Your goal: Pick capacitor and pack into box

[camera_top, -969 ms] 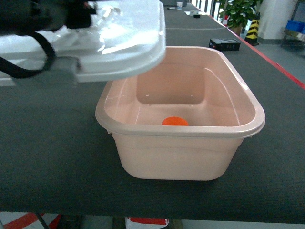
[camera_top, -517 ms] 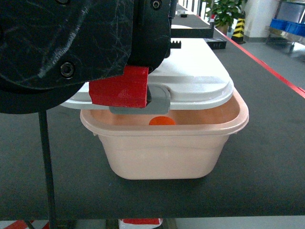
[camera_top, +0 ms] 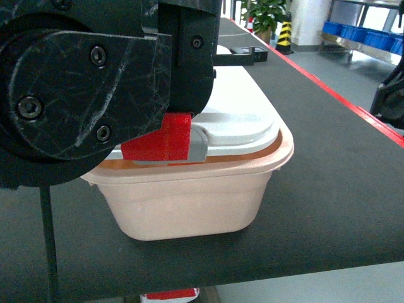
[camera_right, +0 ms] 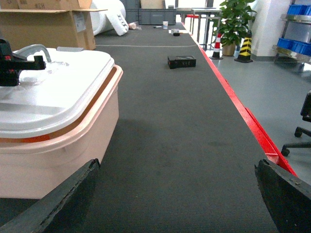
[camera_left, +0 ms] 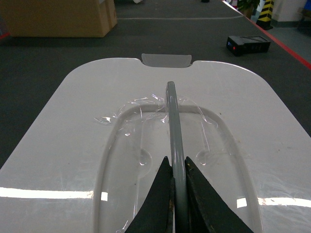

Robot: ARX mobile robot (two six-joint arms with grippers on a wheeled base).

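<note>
The pale pink box (camera_top: 189, 205) stands on the dark table, and its white lid (camera_top: 237, 123) lies across the opening, slightly tilted. My left gripper (camera_left: 177, 167) is shut on the lid's grey handle (camera_left: 173, 116); its arm fills the upper left of the head view. From the right wrist view the box (camera_right: 63, 145) and the lid (camera_right: 53, 92) sit at the left. My right gripper (camera_right: 175, 194) hovers open over bare table to the right of the box, holding nothing. The capacitor is partly hidden under the lid.
A small black device (camera_right: 181, 61) lies farther along the table. A brown cardboard carton (camera_left: 58, 17) stands at the back left. The table's red edge (camera_right: 252, 126) runs along the right, with floor, a chair (camera_right: 303, 131) and blue bins (camera_top: 360, 31) beyond.
The left arm has brought the lid from up and to the left down over the box. The orange capacitor seen inside earlier is now partly covered. The box sits lower-left in the head view.
</note>
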